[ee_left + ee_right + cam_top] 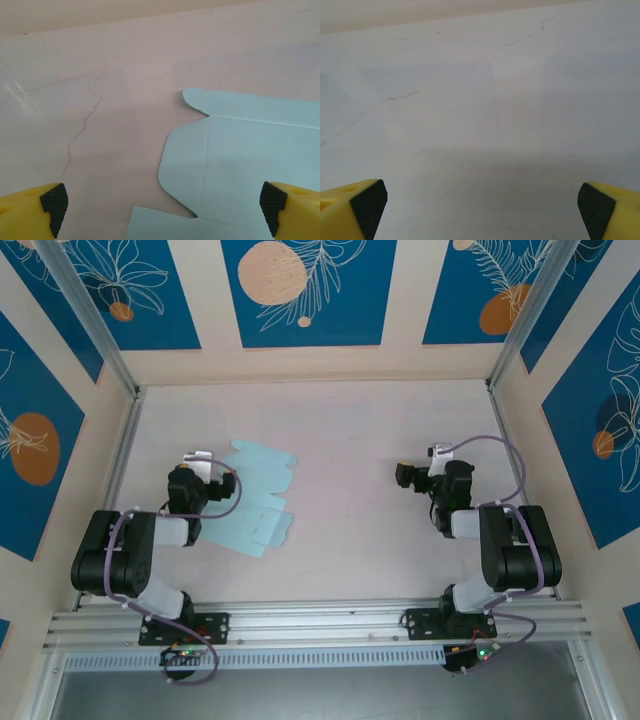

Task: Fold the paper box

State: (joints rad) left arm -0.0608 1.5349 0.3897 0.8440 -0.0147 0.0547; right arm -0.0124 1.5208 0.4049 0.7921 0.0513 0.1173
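The paper box (252,498) lies as a flat pale light-blue die-cut sheet on the table, left of centre, flaps spread. In the left wrist view the paper box (240,160) fills the lower right, a rounded flap pointing left. My left gripper (200,462) hovers over the sheet's left edge; it (162,207) is open, yellow fingertips (52,202) far apart, nothing between them. My right gripper (418,474) is at the right side, well away from the sheet. It (482,210) is open above bare table.
The pale table (350,430) is ringed by low walls with blue patterned panels (300,290) and aluminium posts. A metal rail (320,620) carrying both arm bases runs along the near edge. Thin cracks mark the tabletop (80,130).
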